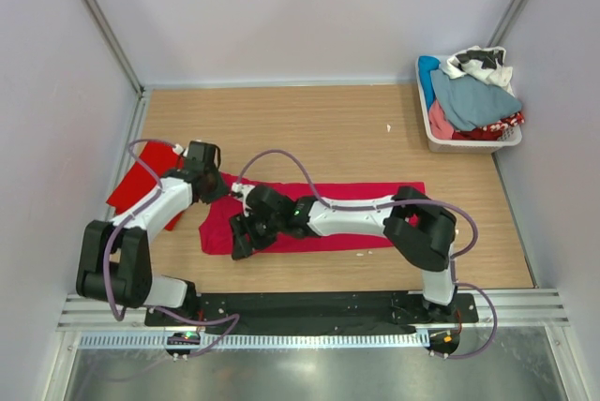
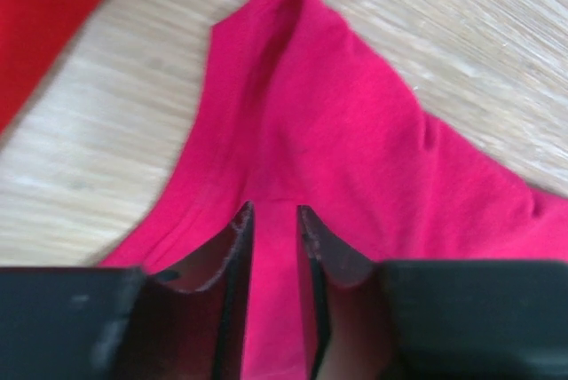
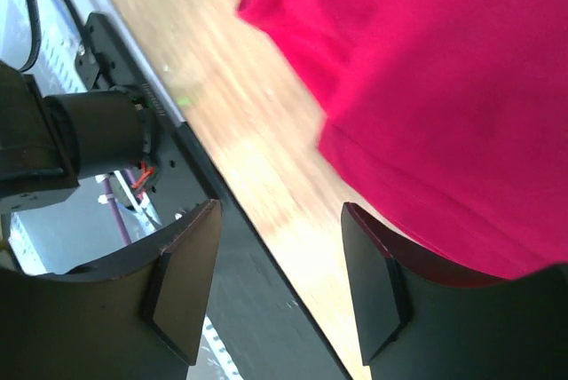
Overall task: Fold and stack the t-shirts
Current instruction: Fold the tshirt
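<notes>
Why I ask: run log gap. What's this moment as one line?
left end effector: slightly open, empty, above raspberry-crimson cloth t-shirt | right end effector: open, empty | scarlet cloth t-shirt: lying left of it

No word, label, brand, number or sign can be read in any view; the crimson t-shirt (image 1: 366,191) and the scarlet t-shirt (image 1: 131,187) show only plain cloth.
</notes>
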Robot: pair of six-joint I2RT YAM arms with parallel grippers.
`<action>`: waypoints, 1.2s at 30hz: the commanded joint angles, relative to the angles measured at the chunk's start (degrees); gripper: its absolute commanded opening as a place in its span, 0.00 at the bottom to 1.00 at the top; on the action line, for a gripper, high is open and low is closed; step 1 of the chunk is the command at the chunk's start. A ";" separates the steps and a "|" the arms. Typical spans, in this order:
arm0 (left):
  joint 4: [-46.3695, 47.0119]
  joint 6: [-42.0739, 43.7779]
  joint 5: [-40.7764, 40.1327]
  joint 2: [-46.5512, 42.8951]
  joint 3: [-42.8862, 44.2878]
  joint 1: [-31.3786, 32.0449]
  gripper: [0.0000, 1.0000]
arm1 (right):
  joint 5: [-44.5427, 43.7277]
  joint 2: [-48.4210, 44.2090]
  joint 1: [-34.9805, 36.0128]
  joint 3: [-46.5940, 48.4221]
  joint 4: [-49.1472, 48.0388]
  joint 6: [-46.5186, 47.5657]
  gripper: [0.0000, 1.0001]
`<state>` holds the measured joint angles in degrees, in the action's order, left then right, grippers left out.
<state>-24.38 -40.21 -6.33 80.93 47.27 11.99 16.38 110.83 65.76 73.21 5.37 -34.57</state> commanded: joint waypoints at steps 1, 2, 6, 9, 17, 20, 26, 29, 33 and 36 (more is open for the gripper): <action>-0.93 -1.27 -5.52 -6.73 -2.61 0.23 0.29 | -3.97 -8.07 -3.17 -2.80 0.17 0.64 0.62; -1.37 -1.63 -5.97 -8.14 -3.05 0.23 0.36 | -5.12 -10.69 -5.35 -3.85 1.04 0.73 0.62; -2.86 -3.47 -6.77 -12.37 -5.60 0.23 0.57 | -7.68 -18.26 -11.50 -11.31 2.81 1.61 0.62; -4.62 -3.83 -8.69 -13.78 -7.10 0.23 0.55 | -9.95 -24.31 -15.29 -15.88 5.17 3.01 0.61; -2.52 -3.48 -6.33 -8.43 -8.24 -0.39 0.40 | -27.52 -32.51 -23.38 -19.68 18.95 9.33 0.65; -0.76 -3.13 -4.93 -6.05 -7.80 -0.39 0.42 | -35.87 -32.69 -23.92 -20.12 23.09 9.96 0.76; 1.79 -2.60 -2.20 -0.25 -5.52 -0.39 0.44 | -40.03 -36.10 -24.89 -25.30 22.33 7.23 0.82; 2.41 -2.77 -1.58 2.56 -4.46 -0.39 0.44 | -38.97 -37.35 -25.06 -26.97 21.01 6.53 0.82; 3.46 -3.39 -1.41 5.29 -4.02 -0.39 0.33 | -36.61 -37.09 -25.15 -29.69 19.95 5.65 0.82; 5.22 -3.39 -1.32 8.19 -3.41 -0.39 0.14 | -35.29 -36.65 -25.06 -31.63 18.90 4.69 0.82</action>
<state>-22.44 -43.40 -9.10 85.60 43.90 11.84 -19.68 74.81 40.75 43.29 26.44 -28.08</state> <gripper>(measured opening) 0.191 0.820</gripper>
